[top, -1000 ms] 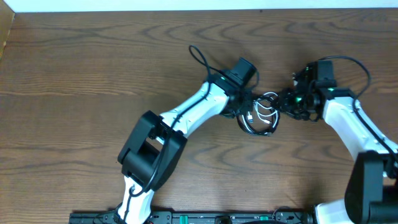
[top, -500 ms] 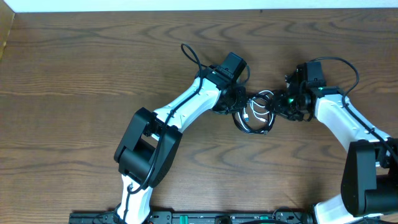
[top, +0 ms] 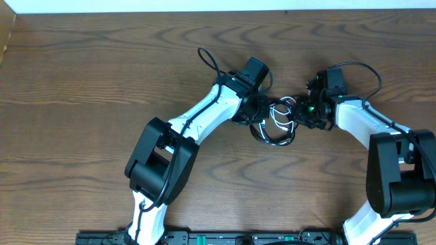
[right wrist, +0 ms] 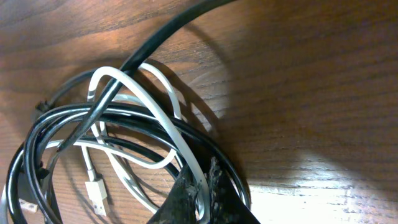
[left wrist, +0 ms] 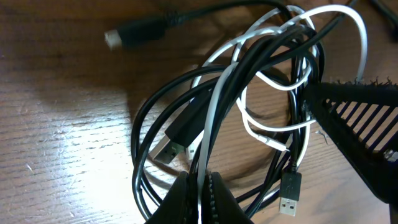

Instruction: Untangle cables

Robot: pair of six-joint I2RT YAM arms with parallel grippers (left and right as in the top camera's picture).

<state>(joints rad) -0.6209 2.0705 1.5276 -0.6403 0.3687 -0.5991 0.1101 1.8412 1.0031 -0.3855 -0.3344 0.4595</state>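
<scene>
Well inside the table (top: 102, 75) edges, left pincer (left wrist: 200, 182) and right pincer (right wrist: 203, 180) each clamp the cables (left wrist: 214, 112).

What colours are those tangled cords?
One white cable, at least two black cables; clearest in the right wrist view.

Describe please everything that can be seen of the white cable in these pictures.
The white cable is a thin, smooth, flexible cord, plastic by its look. It lies on the wooden table in several loose loops, woven through the loops of the black cables, so they are tangled. One small white plug rests inside the coil. The left gripper is shut on one strand, and the right gripper is shut on another, at opposite sides of the bundle.
</scene>
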